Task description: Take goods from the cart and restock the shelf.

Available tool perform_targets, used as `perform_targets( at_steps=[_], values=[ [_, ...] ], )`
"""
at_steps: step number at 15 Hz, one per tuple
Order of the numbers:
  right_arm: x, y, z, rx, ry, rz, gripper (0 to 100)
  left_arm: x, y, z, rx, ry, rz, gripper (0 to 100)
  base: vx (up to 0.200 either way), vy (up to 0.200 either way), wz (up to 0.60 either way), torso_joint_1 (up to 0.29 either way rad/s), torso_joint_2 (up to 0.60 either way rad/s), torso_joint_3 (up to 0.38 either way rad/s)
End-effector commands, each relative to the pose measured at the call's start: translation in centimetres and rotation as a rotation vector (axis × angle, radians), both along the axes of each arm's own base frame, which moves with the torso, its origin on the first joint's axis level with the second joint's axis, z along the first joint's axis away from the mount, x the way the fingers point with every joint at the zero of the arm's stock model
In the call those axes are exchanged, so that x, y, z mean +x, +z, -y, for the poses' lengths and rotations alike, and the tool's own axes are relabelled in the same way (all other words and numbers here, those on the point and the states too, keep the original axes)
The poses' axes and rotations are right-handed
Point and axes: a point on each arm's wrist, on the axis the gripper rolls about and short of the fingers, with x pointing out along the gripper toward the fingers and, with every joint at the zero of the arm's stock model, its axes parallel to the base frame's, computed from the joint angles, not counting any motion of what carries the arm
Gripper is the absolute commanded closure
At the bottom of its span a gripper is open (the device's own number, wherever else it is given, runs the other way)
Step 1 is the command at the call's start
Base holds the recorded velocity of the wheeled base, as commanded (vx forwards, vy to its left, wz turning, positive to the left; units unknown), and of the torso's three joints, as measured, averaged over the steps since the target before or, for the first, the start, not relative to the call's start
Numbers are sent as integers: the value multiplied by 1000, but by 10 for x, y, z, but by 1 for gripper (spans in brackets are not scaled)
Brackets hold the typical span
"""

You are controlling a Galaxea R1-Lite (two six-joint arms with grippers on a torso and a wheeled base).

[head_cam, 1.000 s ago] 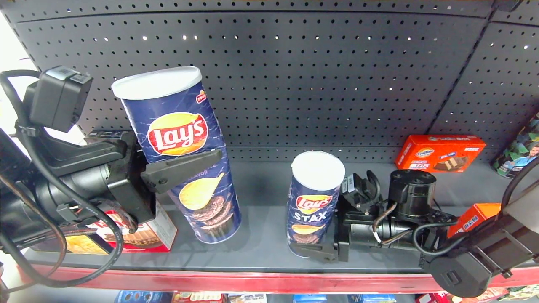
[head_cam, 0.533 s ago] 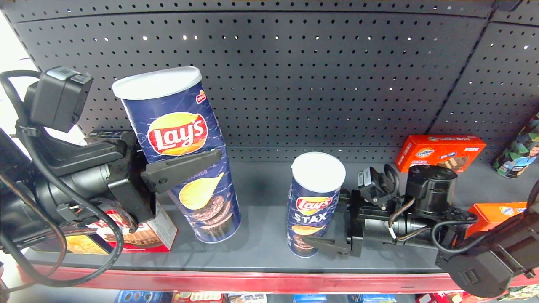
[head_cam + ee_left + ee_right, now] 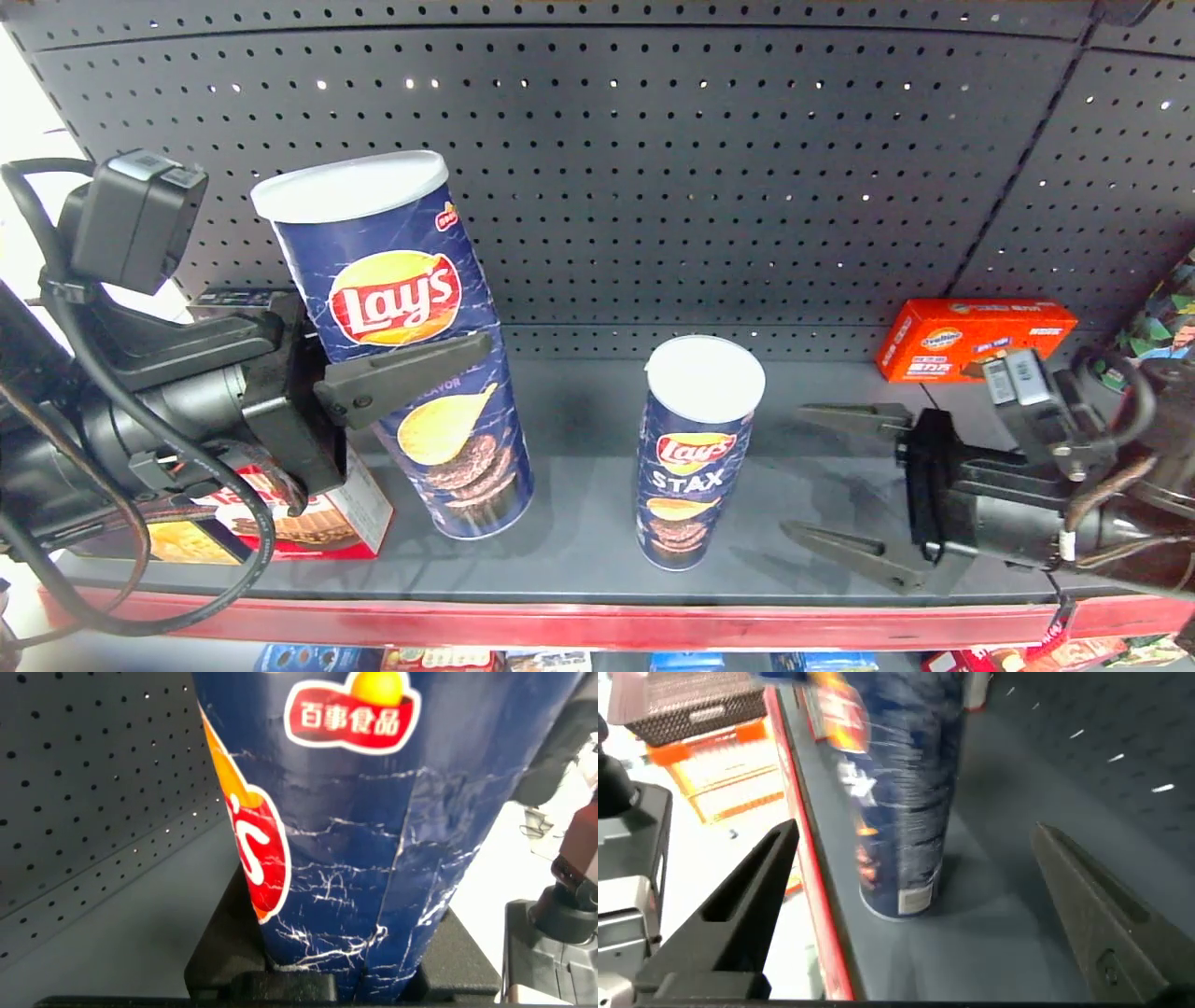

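A tall blue chip can (image 3: 401,345) with a white lid leans over the grey shelf (image 3: 579,551), its base low by the shelf floor. My left gripper (image 3: 420,364) is shut on its middle; the left wrist view shows the can (image 3: 355,840) close up between the jaws. A shorter blue chip can (image 3: 695,457) stands upright on the shelf by itself. My right gripper (image 3: 822,485) is open to the right of it and apart from it. In the right wrist view this short can (image 3: 896,812) stands beyond the spread fingers (image 3: 738,905).
An orange box (image 3: 976,336) lies at the back right against the pegboard wall (image 3: 653,187). A red biscuit box (image 3: 308,523) sits behind my left gripper. The shelf has a red front lip (image 3: 597,625). Open shelf floor lies between the two cans.
My right gripper has stayed wide open and drawn back to the right. The short can stays upright. The left arm and tall can have barely moved.
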Motion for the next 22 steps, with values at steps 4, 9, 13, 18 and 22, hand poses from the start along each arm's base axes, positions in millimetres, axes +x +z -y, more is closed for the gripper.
perform_targets(
  at_steps=[4,9,13,18,22],
  values=[
    [-78,41,76,132,-381,137,0,1,-1,1,2,-1,-4,100,0,0,0,0,0,0],
    [-160,-8,97,176,-825,32,0,5,-1,3,4,-6,9,100,0,0,0,0,0,0],
    [-203,-52,99,196,-1057,-120,0,2,-5,1,5,-7,6,100,0,0,0,0,0,0],
    [-221,-96,102,159,-1345,-182,0,3,-1,5,6,-23,25,100,0,0,0,0,0,0],
    [-221,-96,102,160,-1343,-181,0,-5,-4,8,9,-45,14,100,0,0,0,0,0,0]
  ],
)
